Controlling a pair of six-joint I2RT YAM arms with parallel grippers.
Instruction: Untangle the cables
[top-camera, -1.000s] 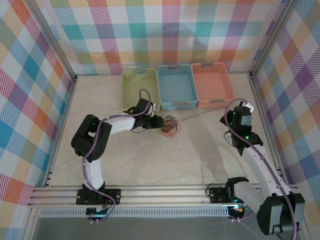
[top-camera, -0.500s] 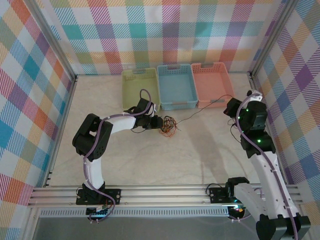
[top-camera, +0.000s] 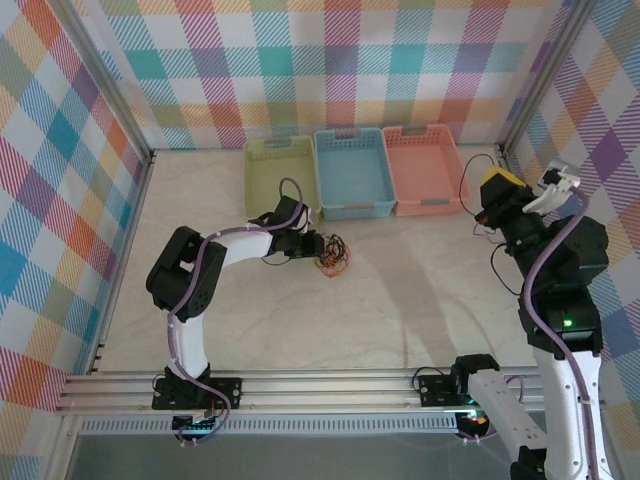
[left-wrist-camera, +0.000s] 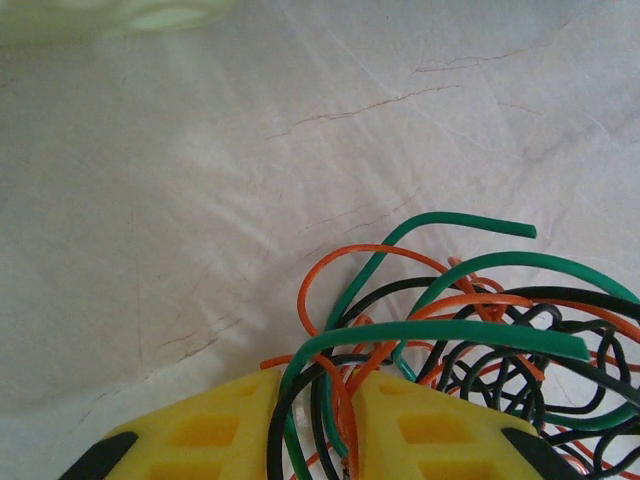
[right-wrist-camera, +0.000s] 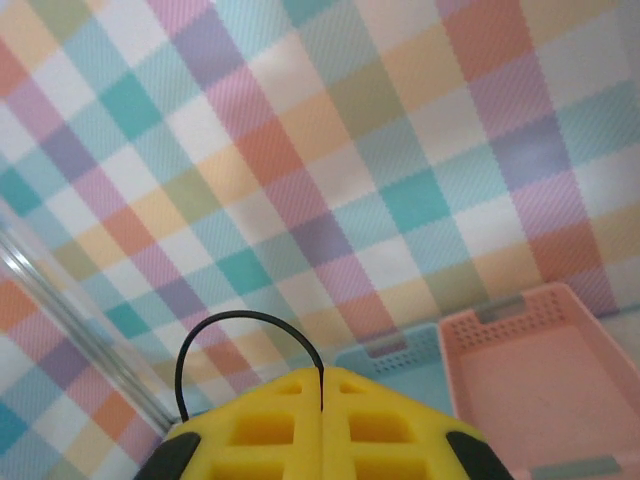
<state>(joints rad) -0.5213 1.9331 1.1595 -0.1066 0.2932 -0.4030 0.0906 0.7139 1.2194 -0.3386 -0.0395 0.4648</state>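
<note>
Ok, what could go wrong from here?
Several strands of the knot sit inside the left gripper, so a pull may drag the whole knot or tighten it. The right gripper pinches the black cable at its very tips; it could slip out.

We are seeing three slotted trays sitting side by side at the far edge of the pale, veined bench (top-camera: 400, 300): a green tray (top-camera: 280, 180) leftmost, a blue tray (top-camera: 353, 172) in the middle, a pink tray (top-camera: 424, 168) rightmost, each touching its neighbour. Plaid walls (top-camera: 330, 70) are enclosing the bench on three sides. Aluminium rails (top-camera: 320, 385) are running along its near edge.
</note>
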